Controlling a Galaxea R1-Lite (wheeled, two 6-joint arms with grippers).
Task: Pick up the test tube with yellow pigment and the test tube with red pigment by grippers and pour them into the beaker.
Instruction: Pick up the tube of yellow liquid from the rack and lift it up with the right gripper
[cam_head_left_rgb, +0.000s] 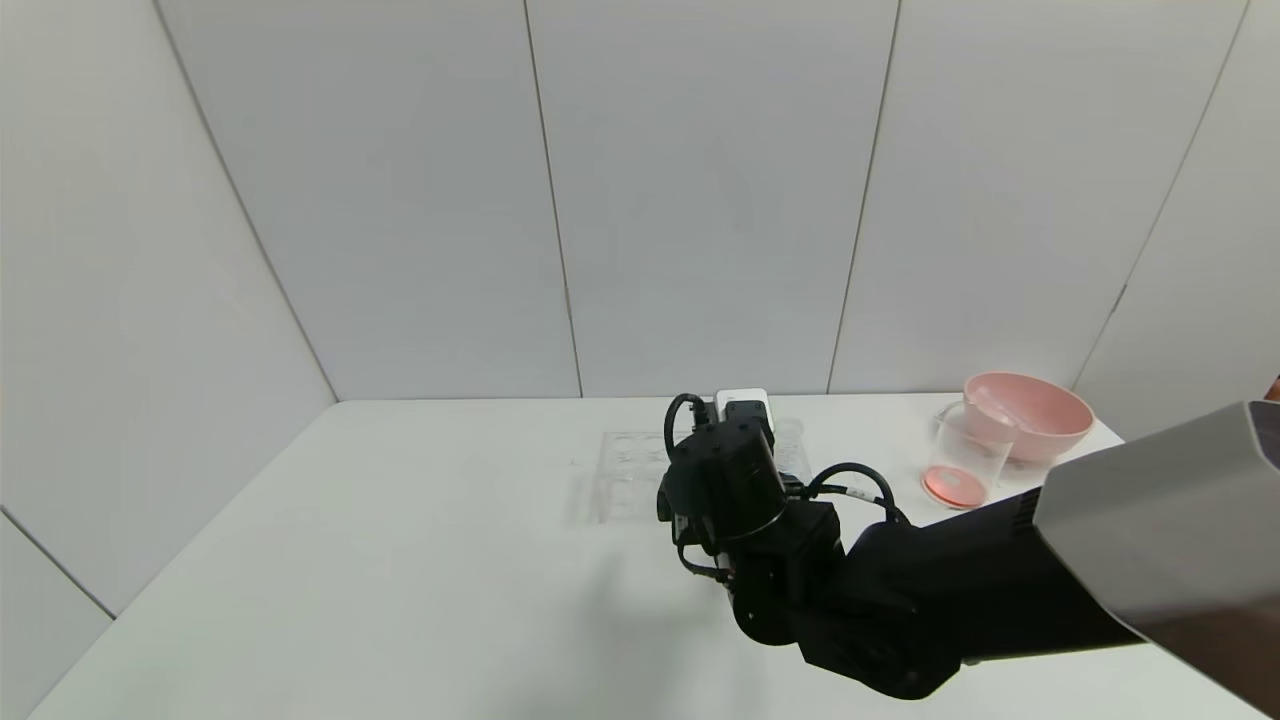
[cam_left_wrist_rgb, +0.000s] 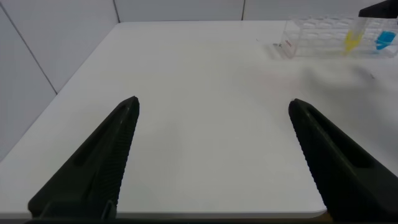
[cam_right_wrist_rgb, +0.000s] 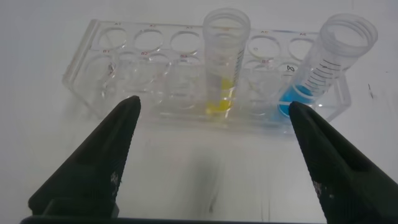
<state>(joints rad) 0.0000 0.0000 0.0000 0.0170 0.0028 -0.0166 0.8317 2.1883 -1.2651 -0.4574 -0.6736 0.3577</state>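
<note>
- Holding nothing: right hand (cam_right_wrist_rgb: 211, 155), fingers spread wide, poised low before the rack (cam_right_wrist_rgb: 124, 68) near the middle of the worktop's far edge.
- Yellow tube (cam_right_wrist_rgb: 224, 62): upright in a mid-row hole of the rack, a little yellow liquid at its tip. Framed between the right hand's fingers but untouched.
- Blue tube (cam_right_wrist_rgb: 323, 62): leaning in a hole two along from the yellow one. Not wanted.
- Red tube: not seen in the rack.
- Beaker (cam_head_left_rgb: 965, 455): toward the far right corner of the worktop (cam_head_left_rgb: 400, 560), touching or just before the pink bowl (cam_head_left_rgb: 1040, 410); a red-orange layer lies at its bottom, so the red pour looks done.
- Left hand (cam_left_wrist_rgb: 211, 155): fingers wide apart, nothing held, over bare worktop well apart from the rack.
- Handling, by judgement: yellow tube light, stiff, smooth and likely slippery; may crack if squeezed hard. Best gripped on the clear wall above the rack top, below the threaded rim, then lifted straight up.
</note>
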